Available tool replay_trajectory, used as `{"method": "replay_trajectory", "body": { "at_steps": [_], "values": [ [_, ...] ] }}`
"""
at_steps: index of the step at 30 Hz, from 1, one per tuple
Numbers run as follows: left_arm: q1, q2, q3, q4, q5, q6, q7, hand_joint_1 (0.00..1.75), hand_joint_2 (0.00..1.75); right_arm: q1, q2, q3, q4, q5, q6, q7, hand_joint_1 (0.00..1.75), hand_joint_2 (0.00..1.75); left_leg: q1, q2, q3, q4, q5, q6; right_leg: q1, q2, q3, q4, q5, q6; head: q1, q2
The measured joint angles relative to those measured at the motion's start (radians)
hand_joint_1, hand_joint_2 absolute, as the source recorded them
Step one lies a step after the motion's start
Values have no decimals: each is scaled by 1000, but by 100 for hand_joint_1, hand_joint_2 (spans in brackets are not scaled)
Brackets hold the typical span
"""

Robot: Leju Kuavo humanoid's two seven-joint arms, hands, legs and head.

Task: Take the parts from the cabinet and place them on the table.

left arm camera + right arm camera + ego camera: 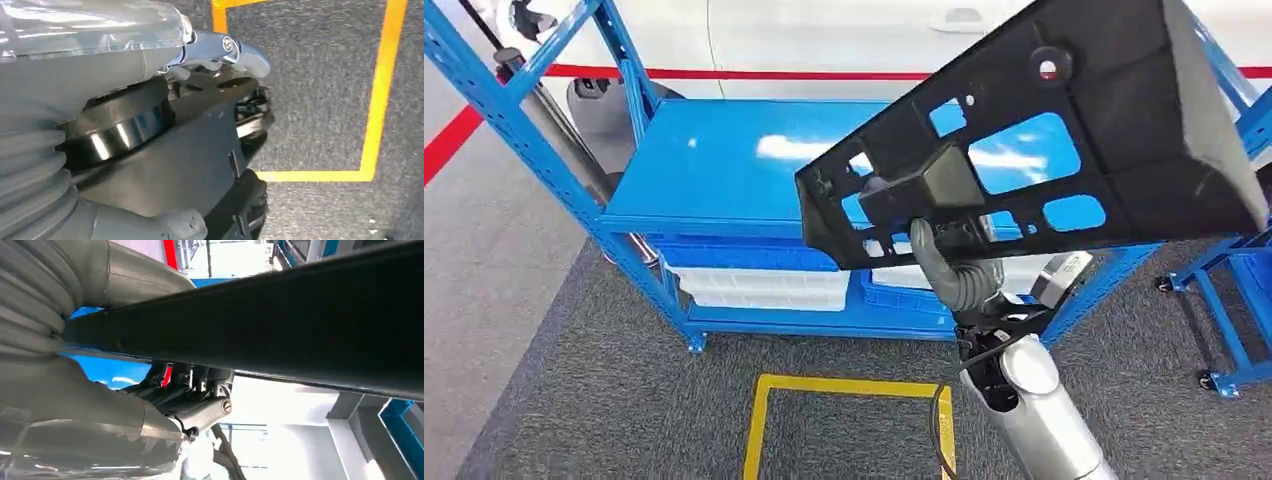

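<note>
1 black part (pixel 1064 130) gripped in right robot hand (pixel 939 235).

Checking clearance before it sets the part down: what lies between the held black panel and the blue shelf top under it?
Nothing: in the head view the right hand holds the black panel over the bare blue shelf top.

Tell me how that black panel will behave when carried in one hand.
The black panel looks stiff: it juts out flat without sagging. Its many cut-outs suggest it is light for its size. The right hand holds it partway along one long edge, so it may twist or tip.
</note>
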Motion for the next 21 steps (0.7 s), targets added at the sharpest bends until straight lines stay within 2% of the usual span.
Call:
{"method": "replay_trajectory", "body": {
  "at_steps": [1, 3, 4, 5, 7, 8, 9, 10, 11, 12, 13, 14, 15, 16, 17, 18, 19, 20, 21],
  "values": [
    [1, 1, -1, 0, 0, 0, 0, 0, 175, 3, 0, 0, 0, 1, 0, -2, 175, 175, 0, 0, 34, -31, 35, 1, 0, 0, -14, 3, 8, 2, 0, 0],
    [1, 2, -2, 0, 0, 0, 0, 0, 175, 5, 0, 0, 0, 4, 0, -5, 175, 175, 0, 0, 141, -177, 92, 7, 0, 1, -34, 7, 22, 8, 0, 0],
    [0, 2, -5, 0, 0, 0, 0, 0, 175, 5, 0, 0, -1, 5, 0, -6, 175, 175, 0, -2, 199, -266, 80, 14, 0, 1, -39, 10, 30, 12, -1, 0],
    [-1, 2, -6, 0, -1, 0, 0, 0, 175, 5, 0, 0, -2, 5, -1, -6, 175, 175, -7, -3, 231, -321, 61, 19, 4, 2, -45, 10, 36, 19, 0, 0],
    [1, 2, -7, 0, 0, 0, 0, 0, 175, 6, 0, 0, -2, 6, -1, -6, 175, 175, -10, -4, 215, -316, 72, 28, 1, -1, -42, 5, 52, 32, 0, 0],
    [2, 2, -8, 0, -1, 0, 0, 0, 175, 6, 1, 0, -3, 6, -1, -7, 175, 175, -12, -4, 211, -314, 78, 36, 0, -1, -42, 0, 61, 39, 2, 0],
    [4, 2, -8, 0, -1, 1, 0, 0, 175, 7, 1, 0, -3, 6, -1, -7, 175, 175, -6, -2, 207, -326, 93, 45, 6, 0, -42, -3, 69, 48, 1, 0],
    [3, 2, -8, 1, -1, 1, 0, 0, 175, 7, 1, 0, -3, 6, -1, -7, 175, 175, -3, 4, 206, -330, 108, 52, -1, 7, -54, 12, 39, 49, 0, 0],
    [0, 3, -9, 1, -1, 1, 0, 0, 175, 5, 1, 0, -3, 6, -1, -7, 175, 175, -2, 5, 191, -331, 118, 61, -1, 7, -71, 54, -17, 51, 3, 0],
    [-2, 3, -9, 1, 0, 2, 0, 0, 175, 5, 1, 0, -3, 7, -1, -7, 175, 175, -3, 5, 176, -329, 130, 64, -1, 7, -93, 124, -81, 51, 4, 0],
    [-1, 3, -9, 1, -1, 2, 0, 0, 175, 6, 1, 0, -2, 7, -1, -7, 175, 175, -4, 5, 162, -328, 140, 65, -1, 7, -113, 197, -127, 53, 5, 0],
    [1, 3, -9, 1, -1, 2, 1, 0, 175, 7, 1, 0, -2, 8, -1, -7, 175, 175, -5, 5, 147, -327, 150, 65, -2, 7, -128, 264, -158, 55, 4, 0],
    [2, 3, -9, 1, -1, 2, 1, 0, 175, 7, 1, 0, -2, 8, -1, -7, 175, 175, -6, 6, 131, -325, 160, 64, -2, 7, -129, 300, -158, 56, 4, 0],
    [2, 3, -9, 1, -1, 2, 1, 0, 175, 7, 1, 0, -2, 7, -1, -7, 175, 175, -6, 6, 117, -321, 168, 62, -2, 7, -110, 290, -134, 57, 4, 0],
    [2, 3, -9, 1, -1, 2, 1, 0, 175, 6, 1, 0, -2, 7, -1, -7, 175, 175, -5, 6, 102, -314, 175, 61, -3, 7, -69, 243, -97, 56, 5, 0],
    [1, 3, -10, 1, -1, 2, 1, 0, 175, 3, 1, 0, 0, 5, -2, -6, 175, 175, -5, 6, 89, -307, 180, 58, -4, 6, -10, 166, -63, 54, 5, 0],
    [1, 3, -10, 1, -1, 2, 1, 0, 175, -1, 1, 0, 0, 4, -2, -5, 175, 175, -4, 5, 77, -299, 184, 54, -4, 6, 51, 81, -50, 51, 5, 0],
    [0, 3, -10, 1, -1, 2, 1, 0, 175, -9, 1, 0, 0, 3, -2, -5, 175, 175, -7, 5, 64, -293, 189, 47, -2, 6, 91, 13, -91, 46, 5, 0],
    [0, 3, -10, 1, -1, 2, 1, 0, 175, -12, 3, 0, 0, 3, -1, -5, 175, 175, -8, 5, 64, -291, 194, 42, 6, 8, 85, 14, -79, 39, 1, 0]
  ]
}}
